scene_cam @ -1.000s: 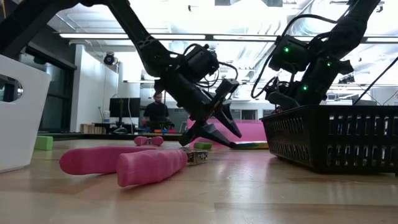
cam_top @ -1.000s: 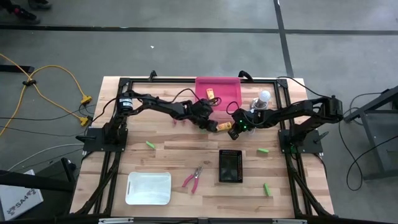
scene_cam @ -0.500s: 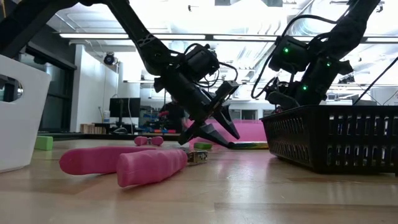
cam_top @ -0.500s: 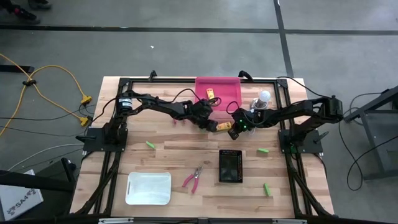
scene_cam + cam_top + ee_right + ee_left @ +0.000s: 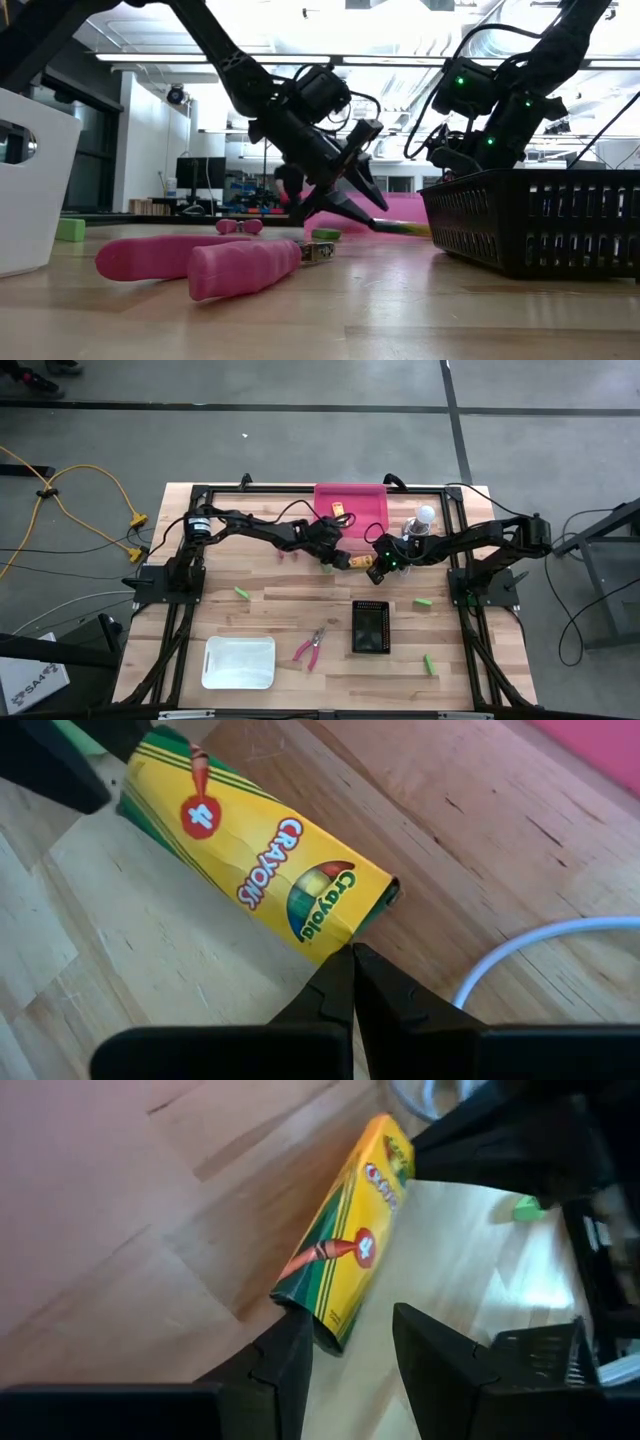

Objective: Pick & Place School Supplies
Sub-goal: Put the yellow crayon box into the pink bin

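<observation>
A yellow crayon box (image 5: 357, 561) is tilted, its left end raised off the wood, just in front of the pink tray (image 5: 368, 520), between my two grippers. My left gripper (image 5: 345, 1342) is open at the box's end with the orange crayon print. My right gripper (image 5: 352, 958) is shut at the opposite end. A second crayon box (image 5: 340, 511) lies in the pink tray. Pink-handled pliers (image 5: 310, 647) lie on the near part of the table. Four green blocks (image 5: 241, 592) (image 5: 423, 601) (image 5: 429, 663) lie scattered on the wood. My left gripper slants down over the box's dark green end (image 5: 318, 1318). One finger (image 5: 290, 1350) sits right at that end's corner and the other stands apart from it; I cannot tell whether the first touches. My right gripper's shut fingertips (image 5: 345, 965) meet the lower corner of the box's Crayola end (image 5: 340, 935), coming along the table from the right; the box is tilted.
A black mesh basket (image 5: 370, 627) stands near the middle and a white tray (image 5: 240, 662) at the near left. A white bulb (image 5: 425, 514) with its white cable (image 5: 520, 945) sits beside the right arm. A black frame rims the table.
My left gripper has risen a little off the table and shifted slightly toward the pink tray, staying open. A person in the room behind has walked across the low view.
</observation>
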`<act>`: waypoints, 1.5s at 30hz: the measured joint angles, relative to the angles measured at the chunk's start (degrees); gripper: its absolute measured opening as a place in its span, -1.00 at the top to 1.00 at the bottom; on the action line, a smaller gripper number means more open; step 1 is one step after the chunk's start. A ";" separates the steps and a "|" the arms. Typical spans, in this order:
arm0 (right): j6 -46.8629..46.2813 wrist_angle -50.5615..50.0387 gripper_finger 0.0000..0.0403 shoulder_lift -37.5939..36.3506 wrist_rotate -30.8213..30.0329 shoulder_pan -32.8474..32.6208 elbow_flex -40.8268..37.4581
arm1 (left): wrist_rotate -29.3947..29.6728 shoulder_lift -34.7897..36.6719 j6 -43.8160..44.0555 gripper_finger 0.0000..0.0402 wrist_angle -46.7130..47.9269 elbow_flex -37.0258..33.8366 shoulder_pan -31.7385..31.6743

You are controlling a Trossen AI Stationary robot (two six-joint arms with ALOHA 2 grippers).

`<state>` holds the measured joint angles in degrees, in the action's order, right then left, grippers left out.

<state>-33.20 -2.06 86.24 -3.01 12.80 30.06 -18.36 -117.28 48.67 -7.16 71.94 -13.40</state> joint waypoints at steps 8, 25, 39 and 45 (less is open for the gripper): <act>-0.19 -0.51 0.99 0.00 0.04 0.00 0.00 | -0.23 1.15 -0.66 0.32 0.44 0.00 0.04; -0.17 -0.62 0.99 0.00 0.35 0.00 0.00 | 0.21 1.15 -0.85 0.32 0.79 0.04 0.06; -0.17 -0.62 0.99 0.00 0.44 -0.02 0.00 | 2.09 1.10 -2.46 0.32 6.71 0.15 0.06; -0.17 -0.61 0.99 0.00 0.59 -0.02 -0.02 | 2.11 1.10 -3.67 0.32 8.87 0.15 0.06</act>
<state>-33.36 -2.66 86.24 -2.42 12.78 30.04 -16.25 -116.18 44.99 1.71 72.10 -13.34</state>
